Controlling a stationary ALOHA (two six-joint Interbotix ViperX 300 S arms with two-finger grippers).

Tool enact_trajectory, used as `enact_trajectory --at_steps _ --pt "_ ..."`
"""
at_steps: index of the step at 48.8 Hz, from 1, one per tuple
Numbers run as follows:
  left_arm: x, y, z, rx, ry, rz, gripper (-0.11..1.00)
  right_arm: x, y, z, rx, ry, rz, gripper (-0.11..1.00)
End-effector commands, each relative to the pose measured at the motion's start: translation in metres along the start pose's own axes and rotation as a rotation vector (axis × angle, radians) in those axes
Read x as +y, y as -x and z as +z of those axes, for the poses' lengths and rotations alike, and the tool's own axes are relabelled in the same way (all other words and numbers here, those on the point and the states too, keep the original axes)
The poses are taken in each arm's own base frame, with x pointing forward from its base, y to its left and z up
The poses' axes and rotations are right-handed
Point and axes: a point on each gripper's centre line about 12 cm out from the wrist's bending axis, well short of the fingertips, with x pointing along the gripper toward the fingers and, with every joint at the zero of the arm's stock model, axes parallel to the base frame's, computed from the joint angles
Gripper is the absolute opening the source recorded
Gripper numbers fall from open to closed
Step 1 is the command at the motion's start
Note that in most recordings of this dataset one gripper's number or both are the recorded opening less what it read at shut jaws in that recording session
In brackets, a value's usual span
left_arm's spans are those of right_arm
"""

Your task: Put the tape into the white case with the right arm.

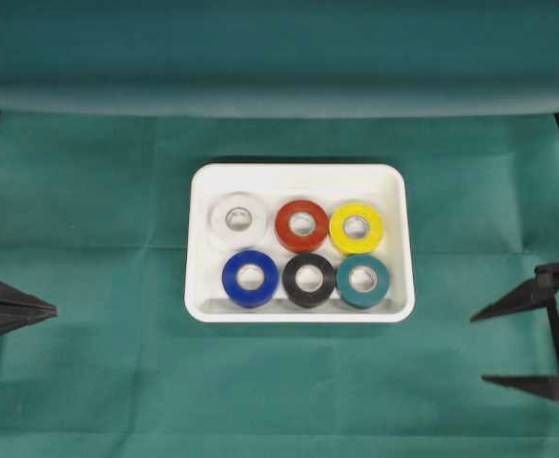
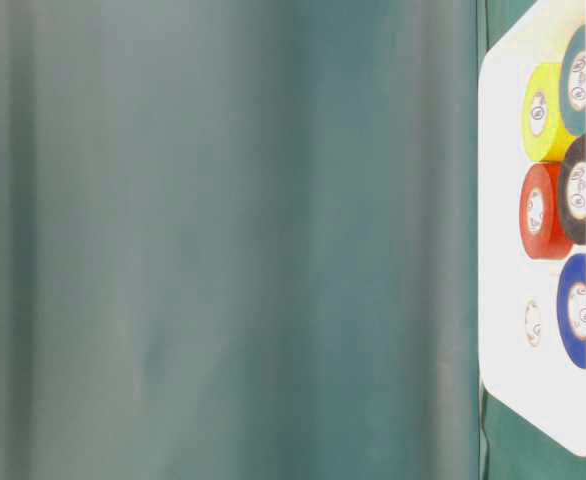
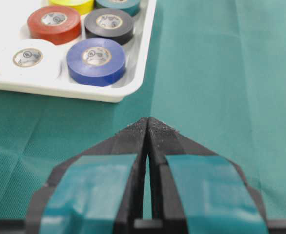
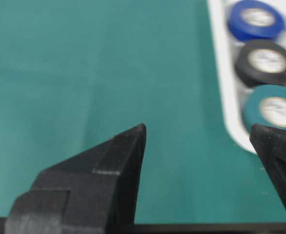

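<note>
Overhead exterior view: six tape rolls sit in the white case (image 1: pixel 299 175), teal tape (image 1: pixel 362 280) at 4 o'clock. Rolls look light, stiff, slick; pinch across the rim. Right tool (image 1: pixel 483 346) wide open, empty; left tool (image 1: pixel 52 309) pinched shut, empty.

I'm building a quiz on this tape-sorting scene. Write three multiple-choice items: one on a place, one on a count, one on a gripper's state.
1. Where in the white case does the yellow tape roll lie in the overhead view?
A. back row, right end
B. front row, left end
C. back row, middle

2. How many tape rolls lie in the white case?
A. four
B. five
C. six

3. How does the right gripper stand?
A. shut on a roll
B. open and empty
C. shut and empty

Key: 1 A, the yellow roll sits beside the red tape roll at the back right. 2 C, two rows of three. 3 B, its black fingers stand wide apart with only cloth between them.
</note>
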Motion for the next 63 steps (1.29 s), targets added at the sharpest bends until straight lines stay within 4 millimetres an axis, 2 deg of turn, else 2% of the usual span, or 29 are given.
enact_trajectory --at_steps 1,15,42,55,63 --pt "0.0 0.0 0.005 -0.012 0.002 0.003 0.0 0.007 -0.003 0.005 0.018 0.022 0.032 0.71" --pt "0.0 0.0 0.005 -0.012 0.002 0.003 0.0 0.006 -0.005 0.005 0.075 0.044 -0.006 0.71" --pt "0.0 0.0 0.005 -0.011 0.004 0.002 0.0 0.004 0.013 0.005 -0.027 0.062 -0.006 0.71" --pt "0.0 0.0 0.005 -0.011 0.002 0.003 0.0 0.004 0.015 0.003 -0.035 0.081 -0.007 0.71" --pt "0.0 0.0 0.005 -0.011 0.004 0.002 0.0 0.003 0.014 -0.006 -0.014 0.08 -0.008 0.71"
